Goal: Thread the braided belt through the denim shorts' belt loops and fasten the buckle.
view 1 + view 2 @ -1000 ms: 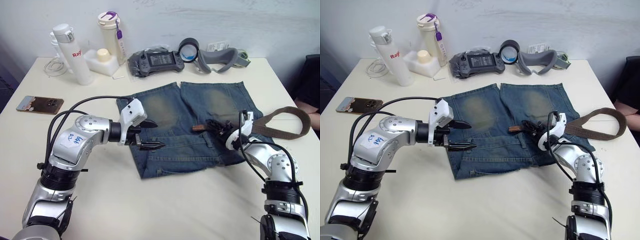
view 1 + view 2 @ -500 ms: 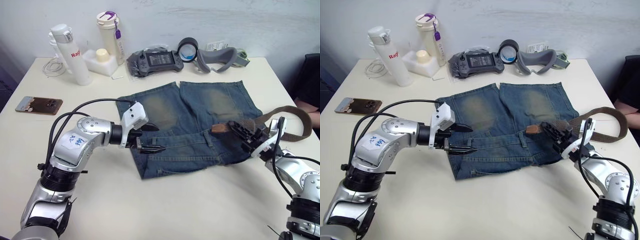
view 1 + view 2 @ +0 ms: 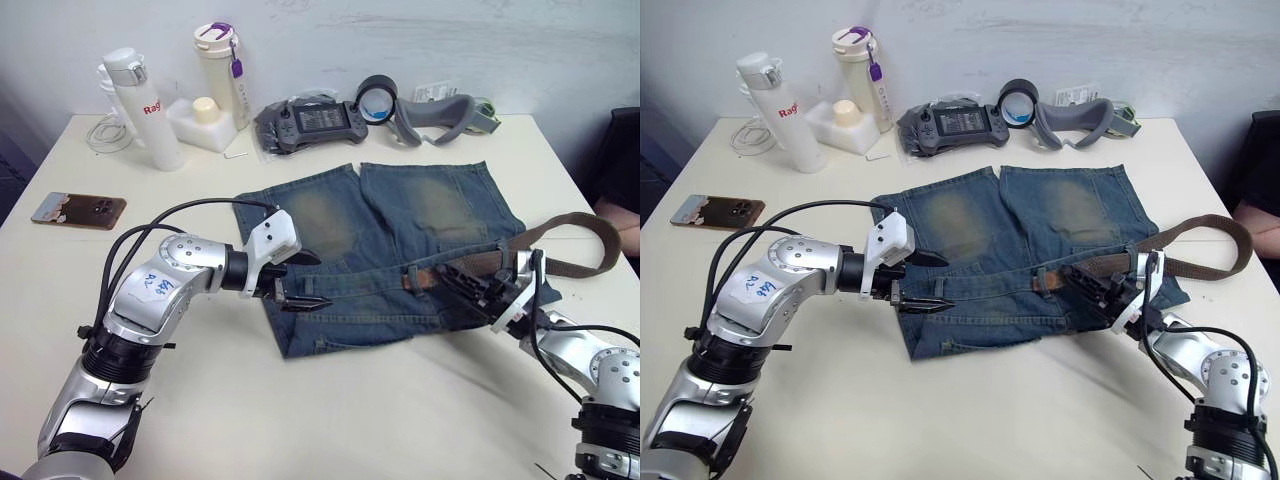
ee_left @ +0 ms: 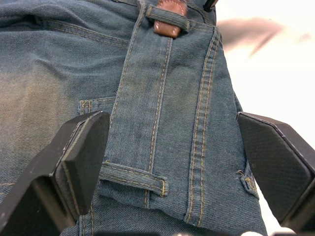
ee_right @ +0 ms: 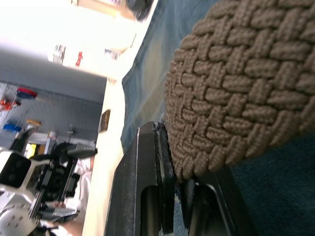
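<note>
- The denim shorts [image 3: 385, 240] are faded blue, with yellowish worn patches on the legs and yellow stitching.
- The braided belt [image 3: 570, 240] is brown with a woven, criss-cross pattern; its tip [image 4: 167, 27] is reddish brown.
- The table [image 3: 300, 410] is cream.
- The phone [image 3: 80, 210] is brown.
- The two bottles [image 3: 140, 95] are white; one has red letters, the other a purple loop.
- The game controller [image 3: 315, 122] is dark grey.
- The tape roll [image 3: 377, 98] is black.
</note>
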